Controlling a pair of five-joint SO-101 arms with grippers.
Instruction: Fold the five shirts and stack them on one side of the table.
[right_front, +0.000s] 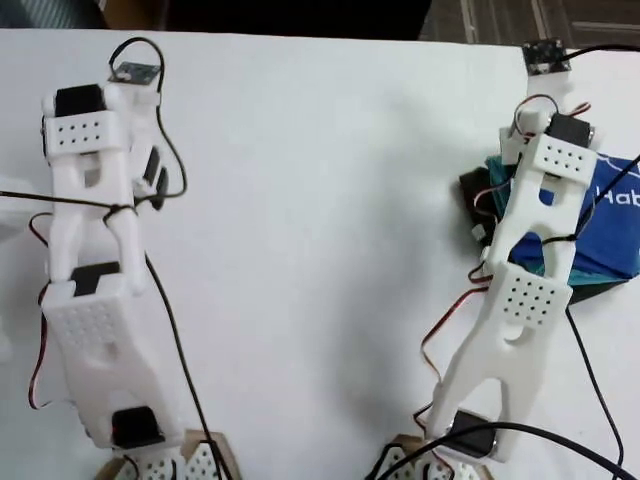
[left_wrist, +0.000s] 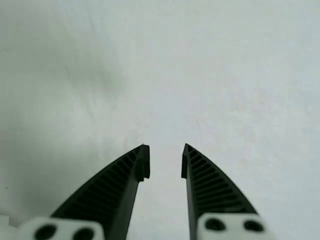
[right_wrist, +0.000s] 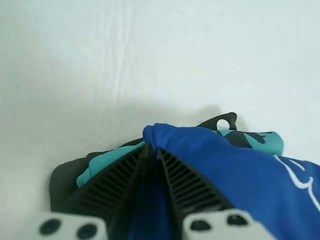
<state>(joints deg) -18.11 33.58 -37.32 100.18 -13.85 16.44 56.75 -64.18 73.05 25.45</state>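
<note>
The blue shirt (right_front: 620, 240) lies on teal and black cloth (right_wrist: 92, 170) at the right edge of the high view, on the white worktop (right_front: 320, 200). The right hand (right_wrist: 151, 150) pinches the blue shirt's folded edge. At the left of the frame, the left hand (left_wrist: 165, 160) is partly open and holds nothing.

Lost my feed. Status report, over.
Left tool open over table. Right tool shut on blue shirt, topping stack. Nothing in the way.
</note>
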